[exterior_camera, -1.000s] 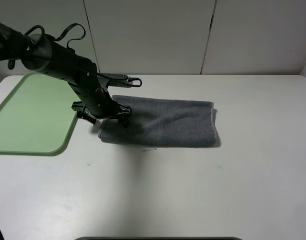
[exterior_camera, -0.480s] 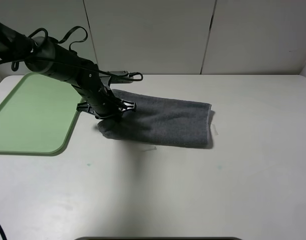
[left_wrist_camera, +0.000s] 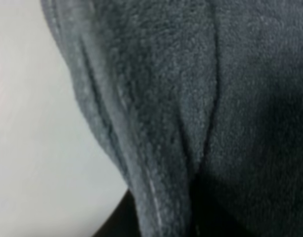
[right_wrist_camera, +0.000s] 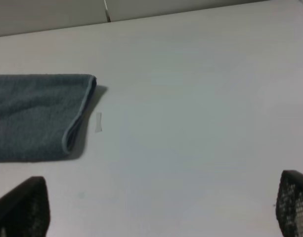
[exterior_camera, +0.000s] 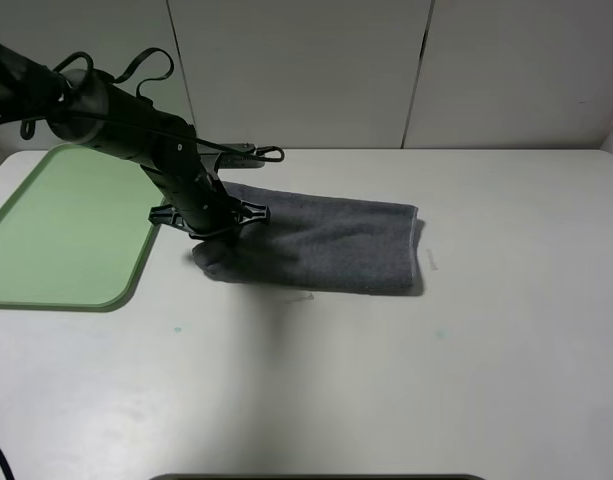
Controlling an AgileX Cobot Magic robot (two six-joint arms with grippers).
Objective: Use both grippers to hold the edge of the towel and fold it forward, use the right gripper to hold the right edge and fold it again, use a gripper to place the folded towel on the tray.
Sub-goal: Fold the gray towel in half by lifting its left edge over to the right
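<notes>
left gripper (exterior_camera: 218, 228) jaws clamped on the left end of the towel (exterior_camera: 326, 245), bunching it; right gripper (right_wrist_camera: 158, 205) jaws wide apart above the table (right_wrist_camera: 191, 74).

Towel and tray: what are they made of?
The towel looks like soft terry cloth, dark grey; the left wrist view shows its fuzzy pile. The tray seems smooth, matte light-green plastic, judging by its even surface and rounded rim.
</notes>
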